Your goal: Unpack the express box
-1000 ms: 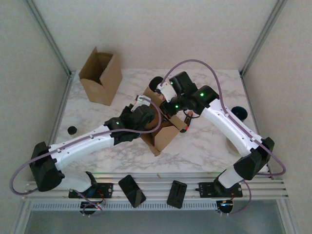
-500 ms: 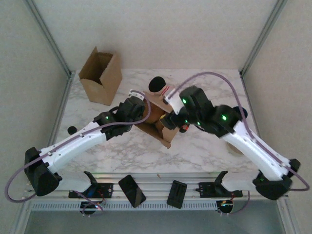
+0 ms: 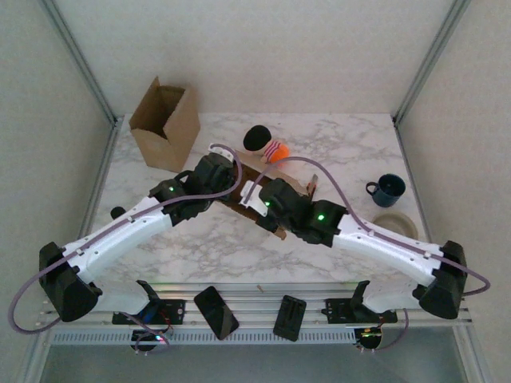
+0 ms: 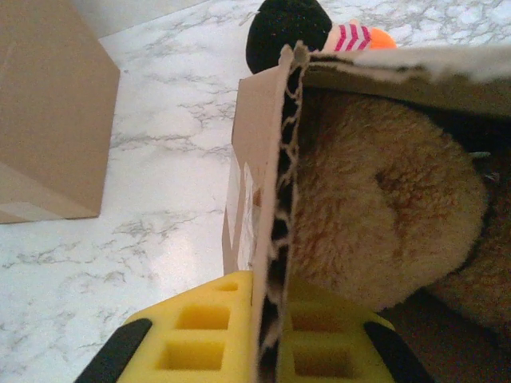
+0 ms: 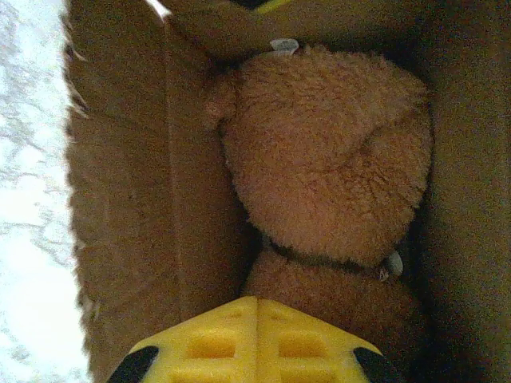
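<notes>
**A:** Where was the box (image 4: 263, 144) when you looked?

**B:** About the middle of the counter (image 3: 351, 152), with both arms crowded over it. From above you could hardly see any cardboard.

**A:** And the left gripper (image 4: 267, 339)?

**B:** It was clamped on the box. One torn wall edge ran straight up between its two yellow fingers, one finger outside and one inside.

**A:** Anything in the box?

**B:** A brown bear (image 5: 327, 167), woolly, filling most of the inside. It was pressed close against the wall the left gripper had pinched.

**A:** What about the right gripper (image 5: 255, 347)?

**B:** That one was down inside the box with cardboard walls on either side of it. Its fingers were together with nothing between them. The bear's body lay just past the tips and its head was farther in. I couldn't tell whether the tips touched the fur.

**A:** And around the box?

**B:** A doll with a black-topped head (image 3: 256, 137) and a striped orange body lay just behind it. An open carton (image 3: 164, 124) stood at the far left corner. A dark mug (image 3: 389, 190) stood well off to the right.
</notes>
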### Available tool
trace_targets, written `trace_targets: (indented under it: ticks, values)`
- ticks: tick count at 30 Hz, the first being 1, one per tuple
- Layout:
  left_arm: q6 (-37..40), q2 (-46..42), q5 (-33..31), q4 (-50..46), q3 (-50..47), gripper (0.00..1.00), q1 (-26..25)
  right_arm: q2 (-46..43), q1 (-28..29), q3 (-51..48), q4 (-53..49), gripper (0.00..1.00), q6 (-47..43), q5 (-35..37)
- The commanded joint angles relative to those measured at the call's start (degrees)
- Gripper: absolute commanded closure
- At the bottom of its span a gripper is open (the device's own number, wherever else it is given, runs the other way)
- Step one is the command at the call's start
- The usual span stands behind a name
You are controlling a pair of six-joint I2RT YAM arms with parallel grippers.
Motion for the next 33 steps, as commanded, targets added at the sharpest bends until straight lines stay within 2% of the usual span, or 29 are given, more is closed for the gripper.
trace_targets:
  ticks: [1,17,18,23,25,28,33]
  values:
    - [-0.61,-0.78,0.85,0.31,2.38,1.00,0.73,1.65,0.22,-0.55,9.66,1.00,-2.45,3.80]
    - [0.00,-1.54,1.58,0.83,1.68,1.00,0.94,13.12,-6.72,3.14,11.77,1.00,-3.29,-0.49]
    - [-0.01,-1.52,1.63,0.86,1.68,1.00,0.95,13.96,-6.79,3.59,11.69,0.96,-3.14,-0.59]
    - [0.03,-1.39,2.01,1.04,1.81,1.00,0.95,18.06,-7.02,6.22,10.10,0.43,-1.82,-2.08]
    - [-0.04,-1.27,2.26,1.08,1.94,1.00,0.95,19.60,-7.08,7.34,9.67,0.28,-1.23,-2.19]
    - [0.02,-0.93,2.84,1.22,2.20,1.00,1.03,22.64,-7.28,9.35,9.39,0.21,-0.68,-3.07]
    - [0.03,-0.05,3.69,1.30,2.69,1.00,1.03,28.62,-8.18,12.16,11.16,0.23,0.69,-4.95]
